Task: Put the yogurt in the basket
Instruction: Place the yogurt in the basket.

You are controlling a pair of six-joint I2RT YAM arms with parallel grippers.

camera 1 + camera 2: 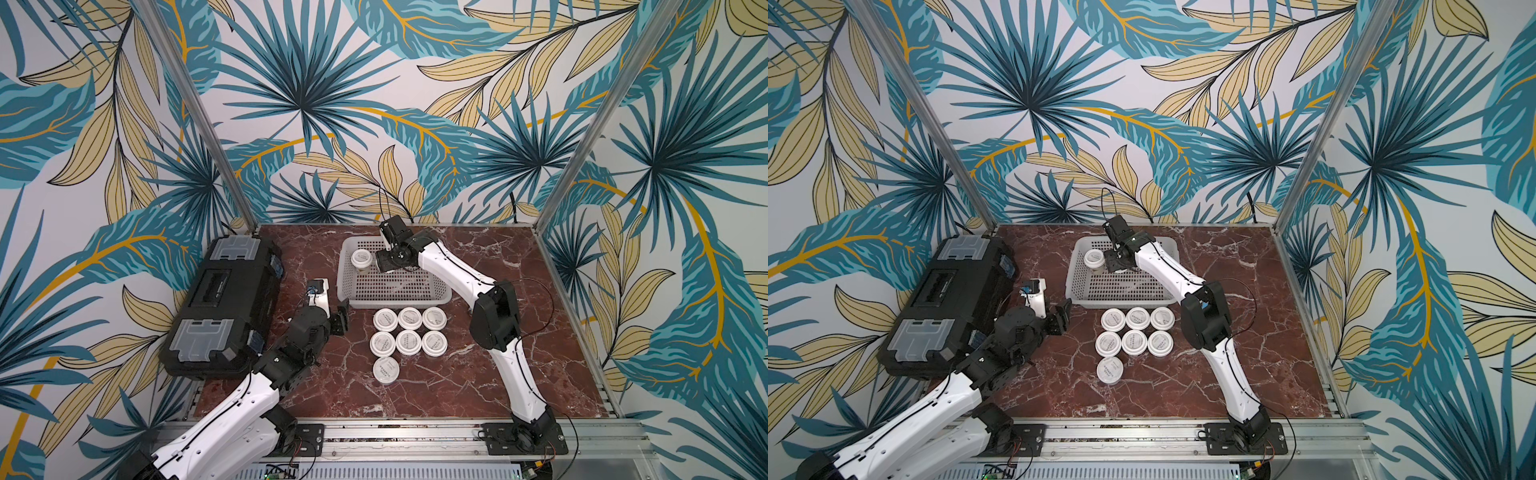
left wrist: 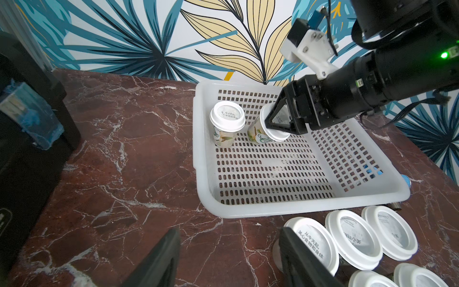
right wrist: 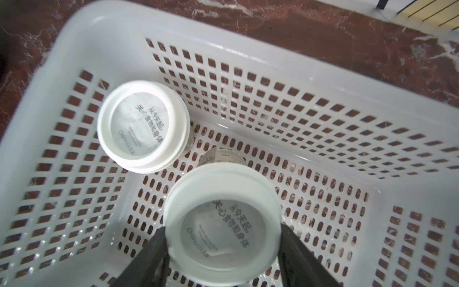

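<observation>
**Right claw grips a tilted yogurt jar inside the basket**

The right claw [image 3: 222, 229] is clenched on the flat white lid of a small round clear yogurt jar [image 2: 257, 133], with a black finger [image 3: 151, 256] set against each side of the lid. The jar leans over rather than standing straight. Its base is down near the perforated floor of the white rectangular plastic basket [image 2: 298, 208], towards the basket's far end. I cannot tell whether the base touches the floor.

Just beside it, a second yogurt jar [image 1: 361, 258] stands upright in the far corner of the basket on the left arm's side. The two lids are close but apart.

In front of the basket's near rim, seven more yogurt jars [image 1: 408, 343] stand upright on the red-brown marble tabletop [image 1: 457, 374]. They form two rows of three packed together, plus a single jar nearer the robot at the left end.

The left claw [image 1: 340, 320] hangs released, its jaws spread with nothing between them. It sits above the tabletop next to that group of jars, on the group's left side.

A black plastic toolbox with clear lid compartments [image 1: 224, 307] lies along the left edge of the tabletop, well apart from the basket.
</observation>
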